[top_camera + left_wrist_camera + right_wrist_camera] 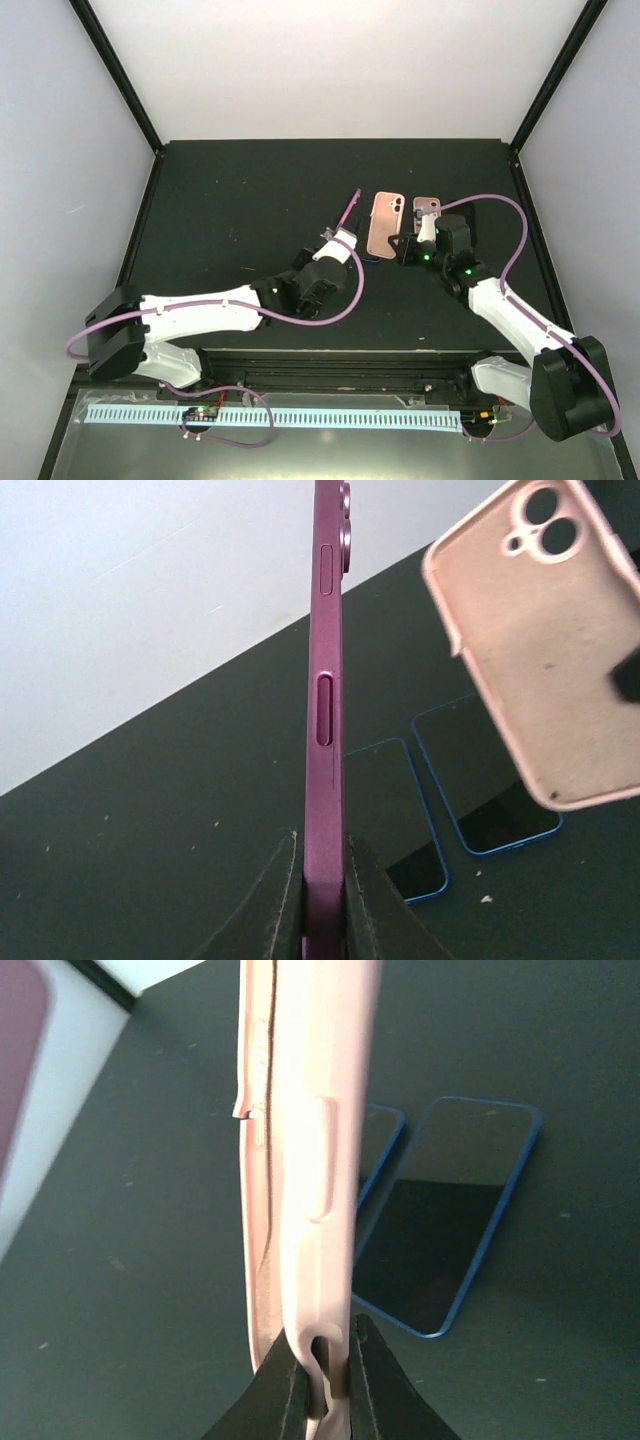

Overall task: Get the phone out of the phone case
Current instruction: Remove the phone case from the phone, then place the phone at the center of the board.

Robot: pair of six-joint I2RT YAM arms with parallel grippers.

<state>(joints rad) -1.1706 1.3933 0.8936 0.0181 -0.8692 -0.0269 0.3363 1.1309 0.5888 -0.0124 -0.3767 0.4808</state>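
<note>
Counting what you have on the table (250, 200):

1. Left gripper (322, 845): jaws closed tight on the bottom end of the phone (325, 680), one finger on each flat face. The dark purple phone stands upright, its thin edge facing the wrist camera, side buttons showing, lifted off the table. It is clear of the case.

2. Right gripper (325, 1345): jaws pinched on the lower rim of the case (310, 1110). The pale pink case is held upright, off the table, just beside the phone but apart from it.

3. First blue phone (445, 1230) and second blue phone (378, 1150): flat on the table, side by side, dark screens up, beneath the raised items.
</note>
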